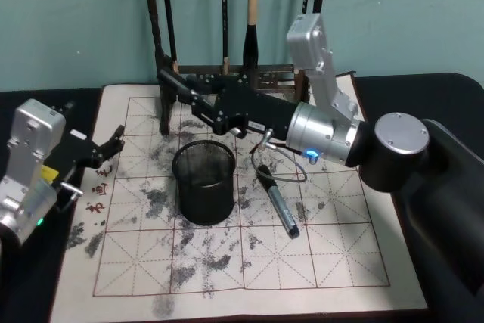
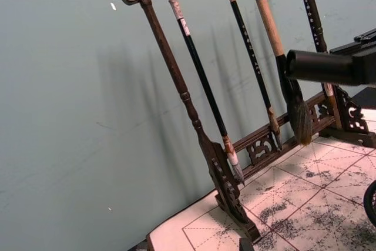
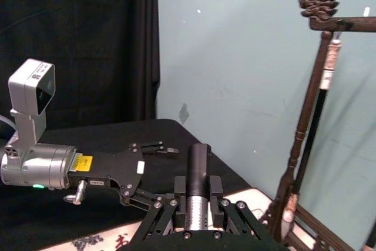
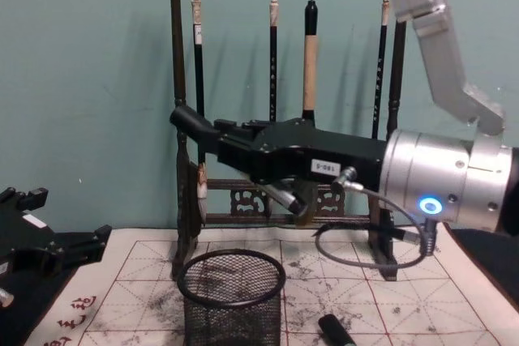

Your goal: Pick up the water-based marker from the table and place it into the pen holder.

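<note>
Over the table's ink-stained cream mat, the right gripper clamps a black cylindrical marker at a slant, above and behind the black wire-mesh pen holder. Transport is under way; next it probably needs tipping over the rim. The left gripper sits parked at the left, fingers spread.

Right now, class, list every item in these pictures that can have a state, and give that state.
right gripper: shut on held marker, raised beyond the pen holder
held marker: gripped, off the table, slanted, cap end higher
second marker: lying flat on the mat, free
pen holder: upright, nothing visible inside
left gripper: open, empty, at the mat's left edge
brushes: hanging from the rack
</note>
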